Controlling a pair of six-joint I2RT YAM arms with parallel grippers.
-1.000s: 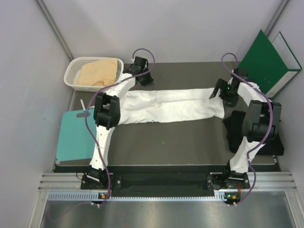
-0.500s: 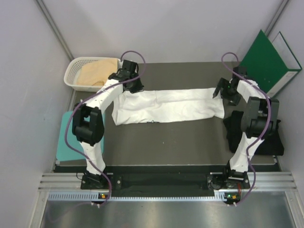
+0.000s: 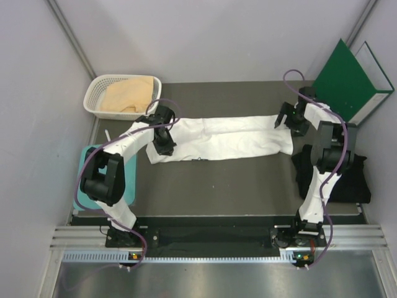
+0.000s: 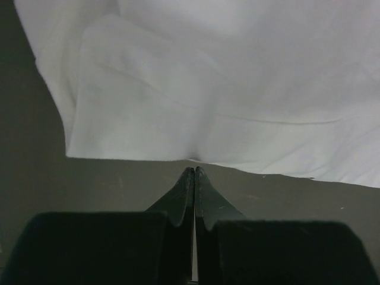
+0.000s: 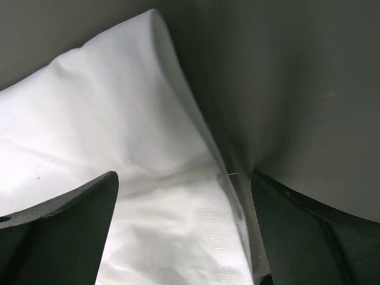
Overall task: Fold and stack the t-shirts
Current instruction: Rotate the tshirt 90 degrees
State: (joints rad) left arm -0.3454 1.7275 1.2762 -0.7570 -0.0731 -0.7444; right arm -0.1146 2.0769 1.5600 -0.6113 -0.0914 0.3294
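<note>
Top external view: white t-shirt (image 3: 223, 138) lies stretched on the dark tabletop (image 3: 217, 183) between both claws, pale walls (image 3: 217, 43) around. Left claw (image 4: 194, 172) is pinched shut just beside its edge; right claw (image 5: 184, 178) gapes over its end.

Bare mat (image 3: 236, 186) open on near side — white t-shirt (image 3: 223, 139) spans middle, basket (image 3: 94, 99) far left, black t-shirt (image 3: 360, 186) right

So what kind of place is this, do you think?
Probably a robot lab test cell, not a home: two arms bolted to a rail at a dark table, plain walls closing it in, and laundry props, a white t-shirt and a basket.
</note>
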